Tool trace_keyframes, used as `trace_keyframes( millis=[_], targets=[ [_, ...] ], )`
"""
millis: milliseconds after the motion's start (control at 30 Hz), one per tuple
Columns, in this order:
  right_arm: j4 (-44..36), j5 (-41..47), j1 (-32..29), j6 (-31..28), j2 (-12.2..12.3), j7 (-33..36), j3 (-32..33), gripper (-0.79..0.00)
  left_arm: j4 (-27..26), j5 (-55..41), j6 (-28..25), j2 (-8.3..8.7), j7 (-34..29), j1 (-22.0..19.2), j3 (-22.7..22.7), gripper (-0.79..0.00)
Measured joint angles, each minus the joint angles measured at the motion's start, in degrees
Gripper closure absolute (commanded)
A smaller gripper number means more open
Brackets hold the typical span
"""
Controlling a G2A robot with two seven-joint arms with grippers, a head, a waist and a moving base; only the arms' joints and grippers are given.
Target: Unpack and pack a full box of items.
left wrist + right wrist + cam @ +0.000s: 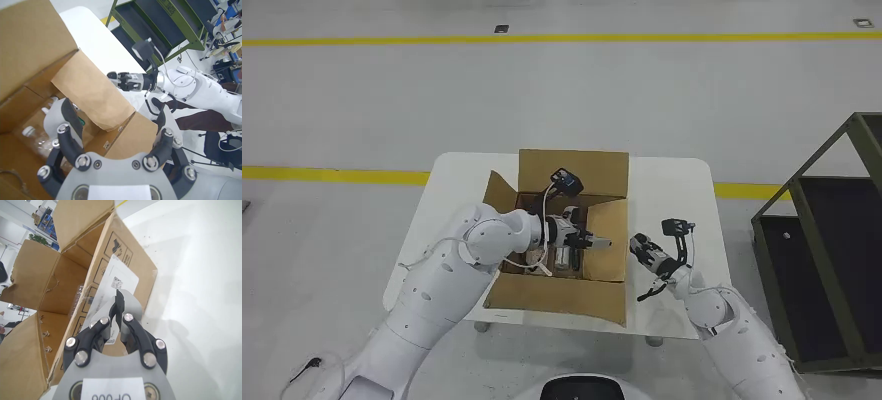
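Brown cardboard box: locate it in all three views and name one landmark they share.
Top view: the open brown cardboard box sits mid-table, the left gripper over it.
Left wrist view: box beneath the open left gripper.
Right wrist view: its labelled wall beside the shut right gripper.
Shared landmark: the white table.

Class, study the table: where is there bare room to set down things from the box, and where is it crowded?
Bare: the table strip between the box and the table's left edge, and the far right corner. Crowded: inside the box, with bottles and the open left gripper; the right strip holds the shut right gripper.
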Motion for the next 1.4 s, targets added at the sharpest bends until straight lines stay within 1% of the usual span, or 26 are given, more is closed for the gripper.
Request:
trace_keyframes(
  millis=[133,300,467,667,767,967,1167,1400],
  targets=[
    [-4.84,-0.81,-3.46,2.16,1.05,1.25,4.35,0.0,5.43,-1.49,2.36,-1.35,1.45,-0.87,3.26,-0.785],
    [-11.4,-2.26,-8.29,3.81,2.08,4.81,8.39,0.0,14.34,-6.55,3.74,-3.8,3.8,-3.25,7.03,-0.785],
    [-12.84,-2.09,-9.82,3.69,2.0,6.52,7.42,0.0,23.81,-9.27,3.63,-6.29,5.52,-6.48,9.92,-0.785],
    [-10.61,-2.03,-8.52,3.22,1.4,6.85,4.37,0.0,31.95,-12.67,2.64,-8.8,7.36,-9.09,11.66,-0.785],
    [-8.69,-2.08,-7.16,2.46,1.04,6.69,2.77,0.0,35.0,-11.43,1.97,-9.87,8.35,-10.09,13.01,-0.785],
    [-5.91,-2.04,-4.42,1.5,0.35,6.17,0.27,0.0,39.66,-13.96,-0.01,-11.85,9.29,-10.52,13.85,-0.785],
    [-4.04,-1.88,-2.73,0.93,-0.15,5.74,-1.23,0.0,42.9,-12.4,-1.75,-13.34,10.34,-11.12,15.22,-0.785],
    [-2.82,-1.66,-1.73,0.2,-0.47,5.74,-1.95,0.0,45.18,-15.08,-3.43,-14.56,9.96,-11.21,14.63,-0.785]
  ],
)
